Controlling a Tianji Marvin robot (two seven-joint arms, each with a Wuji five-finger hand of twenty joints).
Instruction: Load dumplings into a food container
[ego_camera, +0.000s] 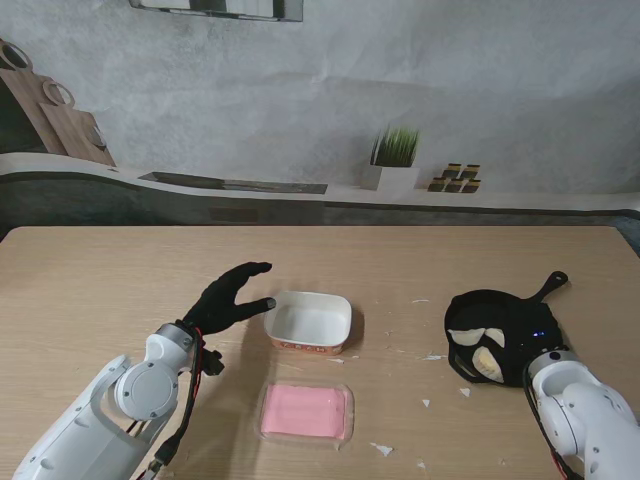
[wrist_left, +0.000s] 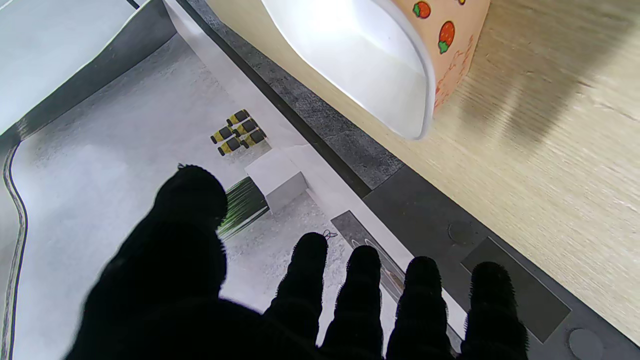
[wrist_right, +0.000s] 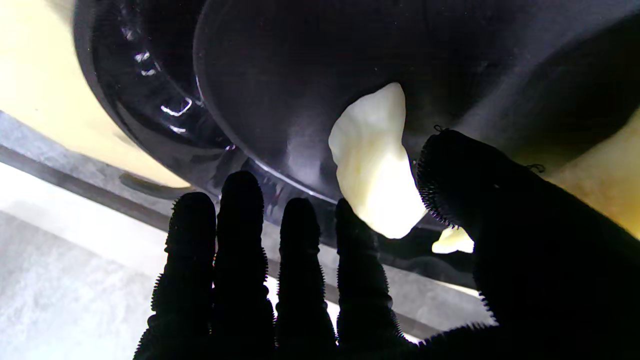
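A white food container (ego_camera: 308, 322) with a strawberry print (wrist_left: 350, 55) stands at the table's middle. My left hand (ego_camera: 232, 298), in a black glove, rests just left of it, open with fingers (wrist_left: 310, 280) spread and holding nothing. A black frying pan (ego_camera: 505, 300) on the right holds pale dumplings (ego_camera: 465, 337). My right hand (ego_camera: 515, 345) reaches into the pan. One dumpling (wrist_right: 375, 165) lies between its thumb (wrist_right: 450, 170) and forefinger (wrist_right: 355, 225), which touch its sides; the fingers are straight and not closed around it. A second dumpling (wrist_right: 452, 241) peeks out behind the thumb.
A pink lid (ego_camera: 305, 412) lies flat, nearer to me than the container. The pan's handle (ego_camera: 550, 283) points to the far right. Small white scraps (ego_camera: 432, 356) dot the wood between container and pan. A potted plant (ego_camera: 392, 160) sits on the ledge behind the table.
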